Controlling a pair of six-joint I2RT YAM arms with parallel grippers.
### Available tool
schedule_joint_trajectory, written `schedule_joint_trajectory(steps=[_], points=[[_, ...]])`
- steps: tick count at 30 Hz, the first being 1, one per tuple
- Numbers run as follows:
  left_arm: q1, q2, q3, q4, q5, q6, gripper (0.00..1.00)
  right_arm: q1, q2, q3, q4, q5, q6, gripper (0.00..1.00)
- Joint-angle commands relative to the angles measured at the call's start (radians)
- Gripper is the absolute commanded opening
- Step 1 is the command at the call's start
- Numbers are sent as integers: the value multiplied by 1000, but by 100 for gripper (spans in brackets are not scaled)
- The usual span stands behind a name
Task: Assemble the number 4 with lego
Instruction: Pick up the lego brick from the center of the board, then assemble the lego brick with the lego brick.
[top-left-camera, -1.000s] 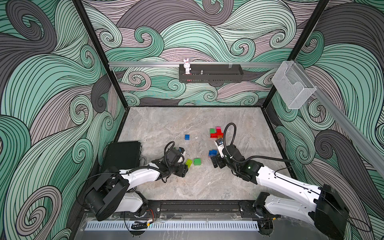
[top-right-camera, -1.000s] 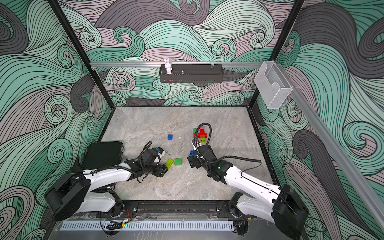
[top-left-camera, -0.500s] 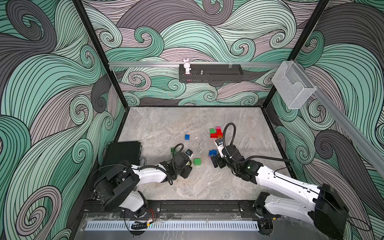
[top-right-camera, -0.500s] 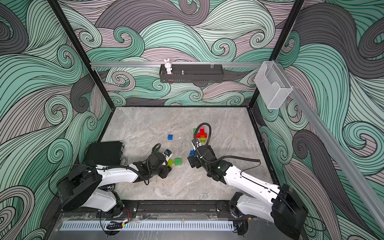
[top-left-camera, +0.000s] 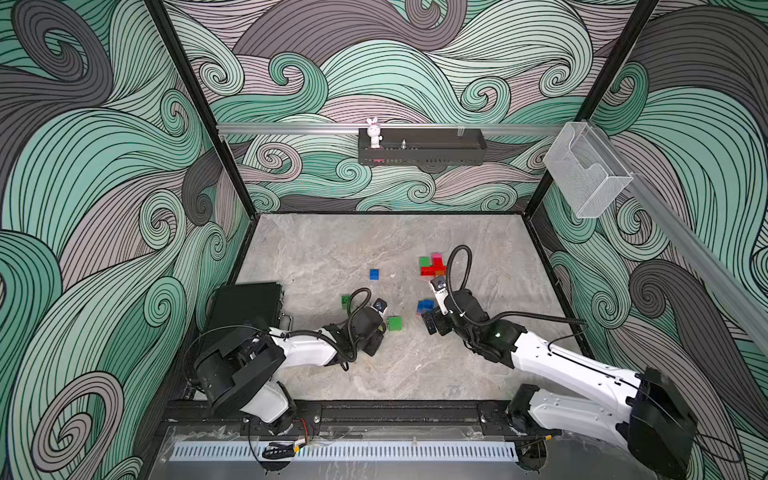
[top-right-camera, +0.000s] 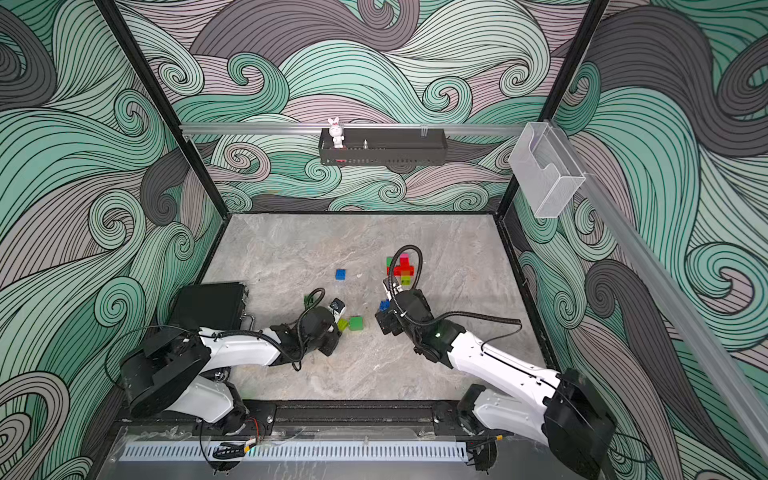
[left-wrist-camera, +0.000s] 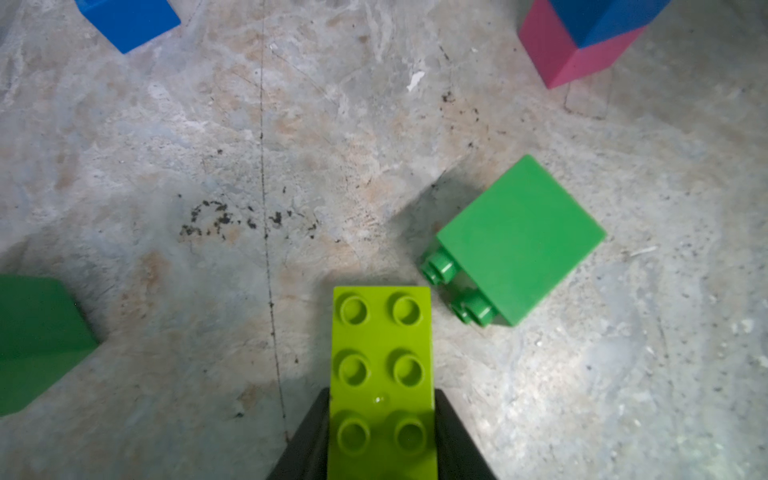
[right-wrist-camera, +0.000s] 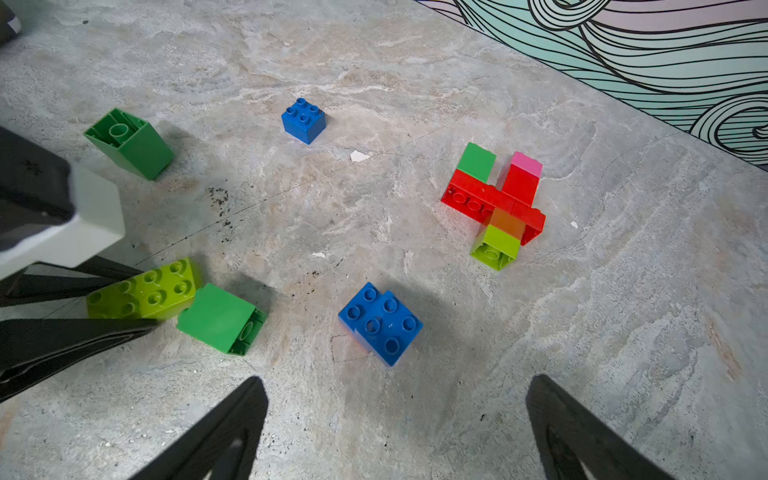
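Within left pincer sits oblong studded lime brick.

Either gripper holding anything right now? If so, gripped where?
The left gripper is shut on the lime brick, fingers pinching its two long sides at one end. The right gripper is open, holding nothing.

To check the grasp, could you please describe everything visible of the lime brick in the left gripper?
The lime brick is a glossy plastic oblong, two studs wide, with six studs showing, studs up. The left gripper is shut on its long sides. Its free end sits close beside a green brick tipped on its side; contact is unclear.
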Motion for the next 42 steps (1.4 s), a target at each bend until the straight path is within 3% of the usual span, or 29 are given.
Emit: schedule_joint_trajectory(steps=[1, 9, 14, 19, 23, 27, 37, 42], points=[[-7, 37, -3, -95, -6, -4, 28, -18, -19, -10, -14, -3, 36, 99], [-1, -99, 1, -173, -146, -73, 0, -155, 28, 11, -150, -280, 177, 98], [34, -252, 9, -167, -161, -84, 0, -181, 67, -6, -194, -378, 158, 97], [44, -296, 6, 16, -90, 114, 0, -208, 132, -16, -173, -346, 200, 97], [56, -228, 113, -10, 12, 275, 0, -225, 217, 22, -139, -313, 211, 96], [72, -160, 188, -31, 161, 369, 0, -238, 293, 57, -97, -289, 211, 95], [97, -79, 235, 26, 347, 564, 0, -271, 398, 139, -75, -245, 229, 94], [137, -10, 322, -77, 499, 638, 0, -278, 377, 133, -69, -272, 214, 94]])
